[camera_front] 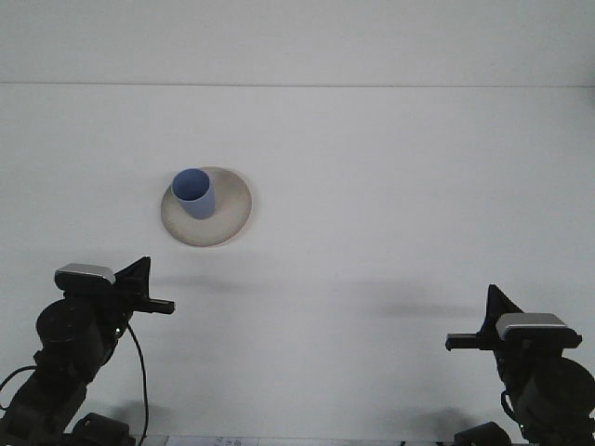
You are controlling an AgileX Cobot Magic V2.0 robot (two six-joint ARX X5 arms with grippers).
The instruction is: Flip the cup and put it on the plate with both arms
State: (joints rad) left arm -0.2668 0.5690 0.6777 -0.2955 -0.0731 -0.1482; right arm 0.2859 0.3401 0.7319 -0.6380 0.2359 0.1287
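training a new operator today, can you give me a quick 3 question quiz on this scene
1. True or false: the blue cup stands on the plate with its opening up.
2. Multiple choice: where does the cup sit on the plate? A) dead centre B) toward its left side C) hanging off its right edge
3. Short answer: which is nearer the plate, the left gripper or the right gripper?

Key
1. True. The open rim faces up.
2. B. More bare plate shows to the cup's right.
3. The left gripper. It sits low on the plate's side of the white table; the right one is far across. Neither touches anything.
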